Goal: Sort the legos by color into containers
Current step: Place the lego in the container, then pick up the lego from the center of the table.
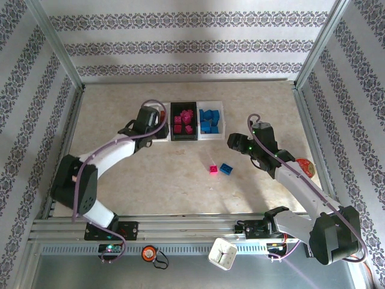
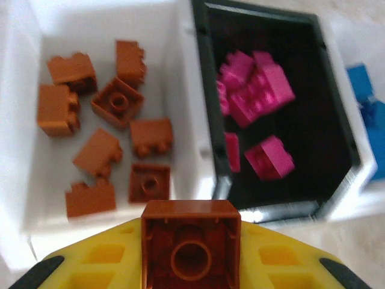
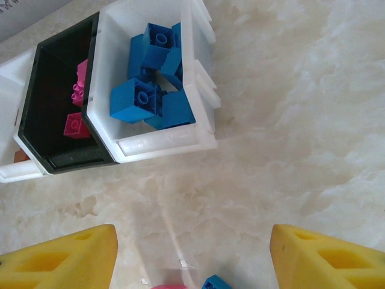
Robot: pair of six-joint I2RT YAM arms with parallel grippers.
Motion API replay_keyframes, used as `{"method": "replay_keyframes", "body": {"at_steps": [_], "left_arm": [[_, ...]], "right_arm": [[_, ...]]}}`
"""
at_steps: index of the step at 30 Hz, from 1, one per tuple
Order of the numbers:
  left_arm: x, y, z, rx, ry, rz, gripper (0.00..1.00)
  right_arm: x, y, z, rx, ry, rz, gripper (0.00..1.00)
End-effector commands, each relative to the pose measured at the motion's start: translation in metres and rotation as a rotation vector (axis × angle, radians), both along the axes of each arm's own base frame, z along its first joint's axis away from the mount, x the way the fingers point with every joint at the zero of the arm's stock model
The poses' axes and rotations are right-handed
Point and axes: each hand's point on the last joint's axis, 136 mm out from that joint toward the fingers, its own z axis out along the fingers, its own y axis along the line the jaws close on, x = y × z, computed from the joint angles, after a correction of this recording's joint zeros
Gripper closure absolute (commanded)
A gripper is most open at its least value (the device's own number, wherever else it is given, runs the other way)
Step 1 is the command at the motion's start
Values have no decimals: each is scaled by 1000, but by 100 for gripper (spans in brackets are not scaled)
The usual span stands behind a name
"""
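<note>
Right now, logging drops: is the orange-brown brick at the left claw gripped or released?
Gripped: the orange-brown square plastic brick sits clamped between the left claw's yellow fingers, hollow underside facing the camera.

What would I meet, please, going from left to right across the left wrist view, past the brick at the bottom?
White bin holding orange-brown legos → black bin holding magenta legos → blue legos at the right edge.
</note>
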Motion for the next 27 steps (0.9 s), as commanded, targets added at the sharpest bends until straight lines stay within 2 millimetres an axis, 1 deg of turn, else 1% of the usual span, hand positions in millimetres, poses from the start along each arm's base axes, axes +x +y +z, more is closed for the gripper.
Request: {"method": "replay_keyframes", "body": {"at_steps": [1, 5, 9, 12, 14, 17, 19, 22, 24, 25, 27], "left_arm": [[39, 6, 12, -40, -37, 53, 74], [69, 18, -1, -21, -8, 95, 74], [90, 24, -15, 2, 34, 118, 70], [103, 27, -24, 1, 65, 127, 61], [109, 27, -26, 0, 76, 124, 54], [113, 23, -17, -23, 65, 112, 44], [112, 20, -4, -54, 44, 104, 37], [101, 13, 24, -126, -16, 87, 28], [87, 10, 43, -173, -55, 76, 23], [77, 8, 51, -200, -74, 68, 20], [54, 1, 61, -244, -98, 47, 15]], "right_arm": [[-6, 3, -2, 7, 3, 9, 32], [-13, 3, -3, 5, 6, 16, 32], [-20, 6, -5, 3, 13, 37, 31], [-28, 12, -8, 5, 24, 70, 31], [-33, 16, -12, -2, 39, 96, 30], [-39, 22, -19, -19, 60, 127, 29], [-41, 26, -22, -27, 69, 147, 29], [-44, 34, -26, -44, 85, 181, 29], [-45, 42, -29, -61, 94, 211, 29], [-45, 45, -30, -76, 98, 228, 29], [-45, 53, -35, -109, 114, 260, 29]]}}
